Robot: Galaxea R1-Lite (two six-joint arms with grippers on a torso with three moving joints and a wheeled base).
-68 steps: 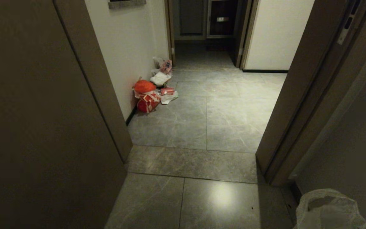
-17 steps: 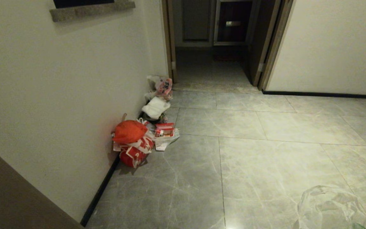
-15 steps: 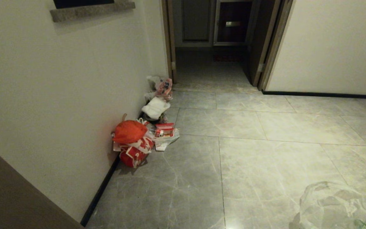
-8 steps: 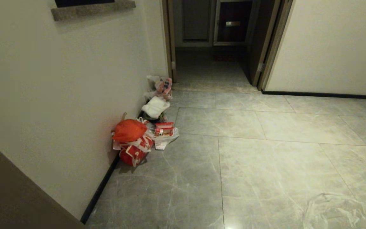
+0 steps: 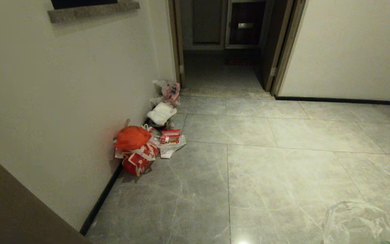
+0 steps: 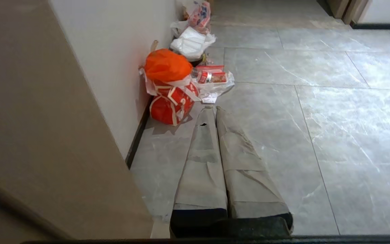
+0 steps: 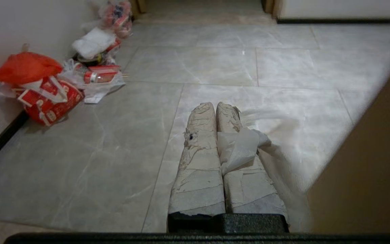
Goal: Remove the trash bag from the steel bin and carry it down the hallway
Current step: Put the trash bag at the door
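While the right hand [image 7: 217, 108] stays clamped on the trash bag [image 7: 240, 149], the hallway [image 5: 266, 162] lies open ahead.
Bag hangs low at the robot's right; left hand [image 6: 214, 112] closed, empty. Best keep centre, clear of the floor litter [image 5: 144, 145].

Thin crinkled plastic trash bag [image 5: 355, 220] (translucent) over glossy veined hallway [image 5: 283, 169] tiles.

the trash bag [image 5: 355, 222] is cut off by the head view's bottom edge at five o'clock. past the far doorway [image 5: 227, 44], at twelve o'clock, the dark room's contents are too dim to tell. neither gripper shows there.
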